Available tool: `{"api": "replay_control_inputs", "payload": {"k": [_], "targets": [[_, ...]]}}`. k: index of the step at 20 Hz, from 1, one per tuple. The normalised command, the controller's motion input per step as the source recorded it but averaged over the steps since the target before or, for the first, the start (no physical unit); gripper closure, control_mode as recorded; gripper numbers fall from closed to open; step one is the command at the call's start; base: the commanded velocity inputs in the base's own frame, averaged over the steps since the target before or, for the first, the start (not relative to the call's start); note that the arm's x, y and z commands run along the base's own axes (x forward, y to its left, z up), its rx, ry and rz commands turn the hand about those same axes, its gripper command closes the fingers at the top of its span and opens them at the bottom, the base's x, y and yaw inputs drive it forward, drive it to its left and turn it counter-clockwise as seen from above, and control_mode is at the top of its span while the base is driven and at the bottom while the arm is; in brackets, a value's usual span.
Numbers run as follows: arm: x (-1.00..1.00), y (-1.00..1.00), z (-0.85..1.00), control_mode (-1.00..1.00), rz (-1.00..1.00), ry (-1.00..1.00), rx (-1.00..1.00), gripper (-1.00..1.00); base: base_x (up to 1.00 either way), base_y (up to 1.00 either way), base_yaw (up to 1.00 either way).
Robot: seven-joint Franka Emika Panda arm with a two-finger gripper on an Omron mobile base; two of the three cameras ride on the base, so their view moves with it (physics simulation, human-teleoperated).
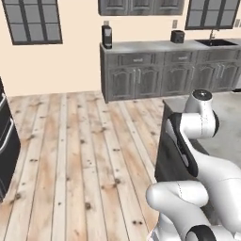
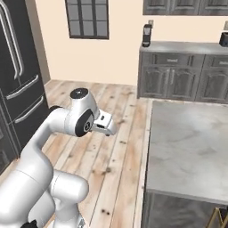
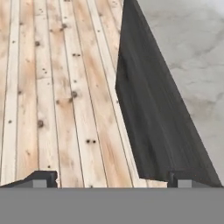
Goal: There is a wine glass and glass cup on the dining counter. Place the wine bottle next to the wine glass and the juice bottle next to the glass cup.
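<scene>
Plainly, the dining counter has a mottled grey-white marble top.

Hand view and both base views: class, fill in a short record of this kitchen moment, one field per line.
Gripper: open, the gripper empty, above the floor edge
Below the hand: wooden plank floor beside the dark side panel
Dining counter: marble top, bare in the part in view
Back wall: grey cabinets with sink
Left of robot: black fridge
</scene>
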Motion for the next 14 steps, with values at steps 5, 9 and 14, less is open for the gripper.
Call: {"api": "replay_control_inputs", "payload": {"k": [5, 9, 14], "targets": [[0.00, 0.00, 0.00, 1.00, 0.00, 0.00, 0.00, -1.00, 0.81, 0.46, -0.15], [0.00, 0.00, 0.00, 1.00, 0.00, 0.00, 0.00, -1.00, 0.82, 0.44, -0.18], [0.00, 0.00, 0.00, 1.00, 0.00, 0.00, 0.00, -1.00, 0.85, 0.38, -0.21]]}}
